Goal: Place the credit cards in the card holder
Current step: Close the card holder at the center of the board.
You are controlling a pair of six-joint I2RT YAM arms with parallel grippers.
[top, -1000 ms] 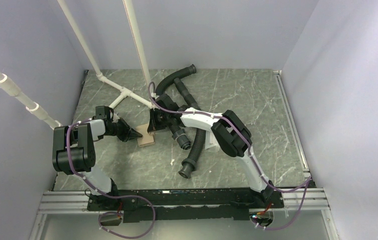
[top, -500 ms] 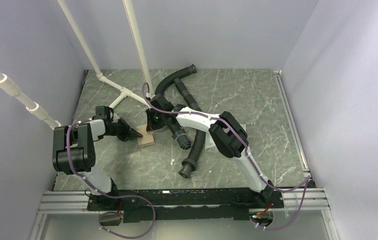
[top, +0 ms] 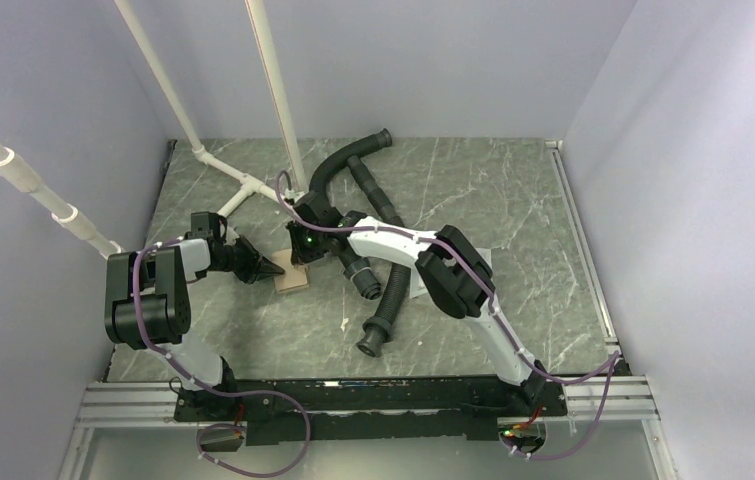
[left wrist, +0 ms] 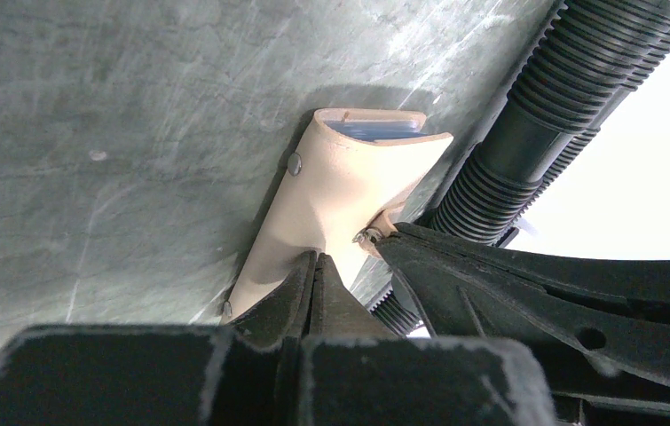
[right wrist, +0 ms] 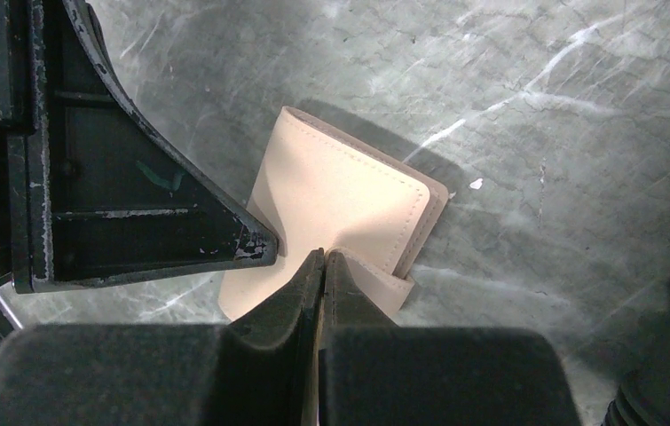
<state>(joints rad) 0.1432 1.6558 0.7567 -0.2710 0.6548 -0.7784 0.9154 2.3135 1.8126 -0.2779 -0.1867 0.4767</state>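
Observation:
The tan card holder [top: 291, 281] lies folded on the green marble table, left of centre. In the left wrist view it [left wrist: 349, 182] shows a snap stud, and a blue card edge [left wrist: 377, 131] sits in its far opening. No other credit cards are in view. My left gripper [top: 279, 268] is shut, and its tip [left wrist: 314, 264] rests on the holder's outer face. My right gripper [top: 300, 262] is shut on a raised flap of the holder [right wrist: 349, 191], with the fingertips [right wrist: 323, 259] meeting on the tan leather. The two grippers almost touch.
Black corrugated hoses [top: 389, 300] lie under and behind the right arm and close beside the holder [left wrist: 526, 151]. White pipes [top: 243, 186] run from the back left. A pale flat sheet [top: 487, 256] peeks out from under the right arm.
The right arm's wrist and forearm have shifted a little left and towards the front. The holder and the left gripper have stayed in place.

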